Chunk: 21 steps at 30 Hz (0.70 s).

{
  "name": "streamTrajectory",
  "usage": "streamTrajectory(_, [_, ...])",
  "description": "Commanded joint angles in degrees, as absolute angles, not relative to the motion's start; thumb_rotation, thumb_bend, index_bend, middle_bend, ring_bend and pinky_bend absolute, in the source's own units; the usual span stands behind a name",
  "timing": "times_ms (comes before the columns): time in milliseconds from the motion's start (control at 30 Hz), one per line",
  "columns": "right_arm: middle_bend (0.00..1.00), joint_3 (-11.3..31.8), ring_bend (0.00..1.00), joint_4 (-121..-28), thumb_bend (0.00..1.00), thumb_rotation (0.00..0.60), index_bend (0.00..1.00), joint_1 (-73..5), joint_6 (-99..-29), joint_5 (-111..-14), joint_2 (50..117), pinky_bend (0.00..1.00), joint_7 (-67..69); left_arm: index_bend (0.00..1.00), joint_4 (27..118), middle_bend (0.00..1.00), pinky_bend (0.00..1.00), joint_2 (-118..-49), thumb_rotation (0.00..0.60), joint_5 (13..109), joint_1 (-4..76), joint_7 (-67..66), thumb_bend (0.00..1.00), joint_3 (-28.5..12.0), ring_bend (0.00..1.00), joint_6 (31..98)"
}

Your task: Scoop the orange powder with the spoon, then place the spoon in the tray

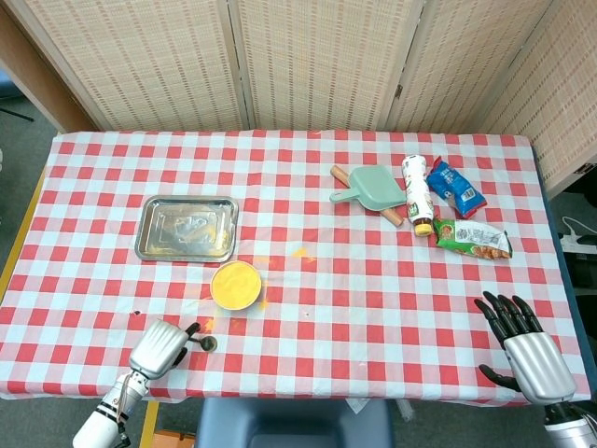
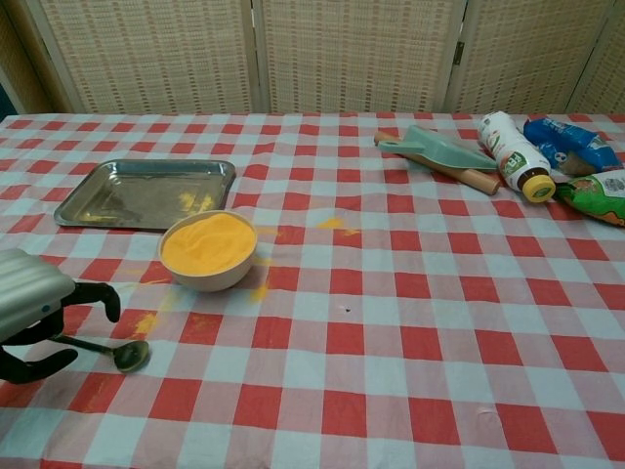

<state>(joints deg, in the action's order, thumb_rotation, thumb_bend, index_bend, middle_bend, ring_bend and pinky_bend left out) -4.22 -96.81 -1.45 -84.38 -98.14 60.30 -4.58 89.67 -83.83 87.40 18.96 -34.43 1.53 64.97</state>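
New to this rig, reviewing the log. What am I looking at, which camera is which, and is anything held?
A two-armed robot with human-like hands sits at a checked table. One picture looks down from its head, the other looks forward from its chest.

On the table: a steel tray, a bowl of orange powder, and a small spoon near the front edge. At the far right lie a green scoop, a bottle and two snack packets.

The left hand is down over the spoon's handle with fingers curled around it; whether it grips yet, I cannot tell. The spoon lies on the cloth. The right hand is open and holds nothing.
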Motion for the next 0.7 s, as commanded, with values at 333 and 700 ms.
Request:
streamTrajectory(333, [0.0,-4.11,0.0,-97.2,0.16,0.6,0.0,-1.48,-84.35,-97.35,60.22,0.0,-4.72,0.46,81.82,1.0,1.0,-88.82,0.6,88.6,20.09,-35.34,0.4,2.08,1.0,65.74])
streamTrajectory(700, [0.0,-3.83,0.0,-97.38,0.16,0.6,0.0,-1.54,-84.16,-96.43,60.42,0.0,-5.14,0.5,79.2,1.0,1.0,-90.43,0.6,88.24,20.66,-34.3,0.41,2.27,1.0,65.67])
